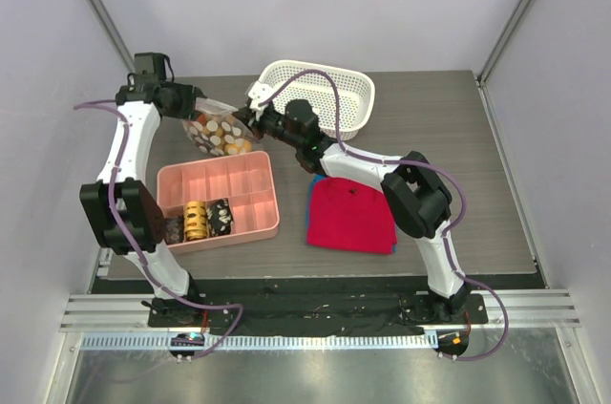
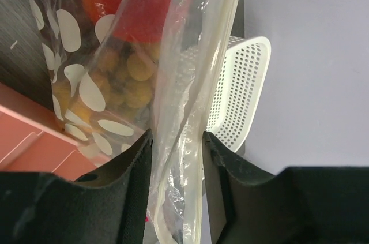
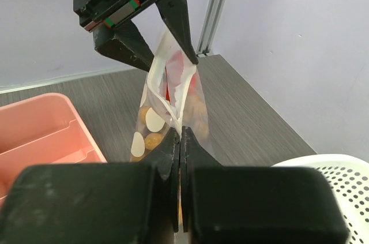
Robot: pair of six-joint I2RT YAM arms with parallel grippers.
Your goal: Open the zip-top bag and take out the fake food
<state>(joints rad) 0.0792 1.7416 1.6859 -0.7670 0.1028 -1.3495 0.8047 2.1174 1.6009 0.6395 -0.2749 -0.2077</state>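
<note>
The zip-top bag [image 1: 218, 132] is a clear pouch with white spots, held up between the two arms at the back left of the table. Through its wall show the fake food's tan balls [image 2: 135, 68] and red piece [image 2: 147, 2]. My right gripper [image 3: 181, 131] is shut on the bag's [image 3: 173, 100] whitish lip from the right [image 1: 243, 122]. The left gripper [image 2: 177, 135] straddles the bag's mouth [image 2: 173, 82]. Its jaws stand apart, loose crinkled plastic and the zip strip between them. From the right wrist the left gripper [image 3: 173, 62] hangs over the bag's top.
A white mesh basket [image 1: 320, 89] stands behind the right gripper. A pink tray [image 1: 220, 175] lies in front of the bag, holding a yellow coil [image 1: 196, 221] and dark blocks [image 1: 220, 216]. A red cloth [image 1: 348, 213] lies to its right. White walls enclose the table.
</note>
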